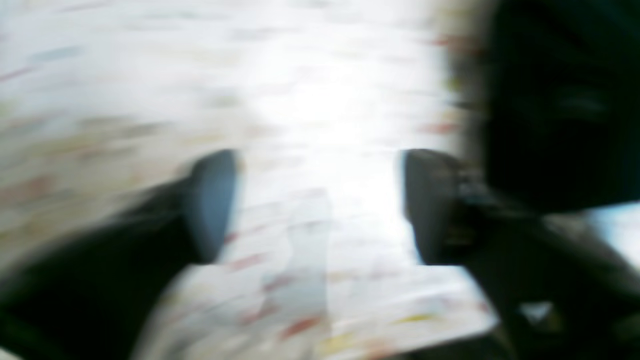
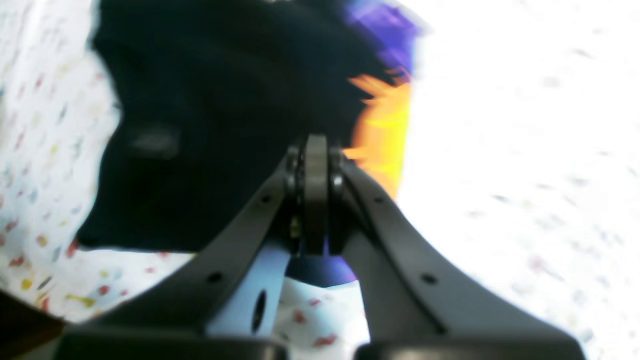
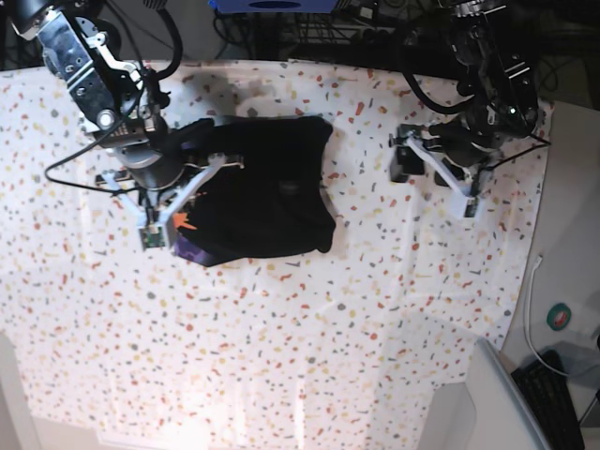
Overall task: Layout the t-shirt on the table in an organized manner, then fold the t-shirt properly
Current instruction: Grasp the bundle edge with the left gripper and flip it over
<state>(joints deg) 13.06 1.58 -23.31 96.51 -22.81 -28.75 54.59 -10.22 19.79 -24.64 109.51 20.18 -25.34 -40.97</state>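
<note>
close to the lens, the right gripper (image 2: 316, 200) is pinched together above the t-shirt (image 3: 262, 187), a limp, light bundle left of centre on the table (image 3: 375, 328); hems or shoulders look best to grab. rightward, the left gripper (image 1: 320, 205) hangs apart, empty.

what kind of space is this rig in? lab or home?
Likely a lab or workshop: the table has a speckled cover with two arms mounted along its far edge, cables tangle behind it, and a keyboard sits beside it.
</note>
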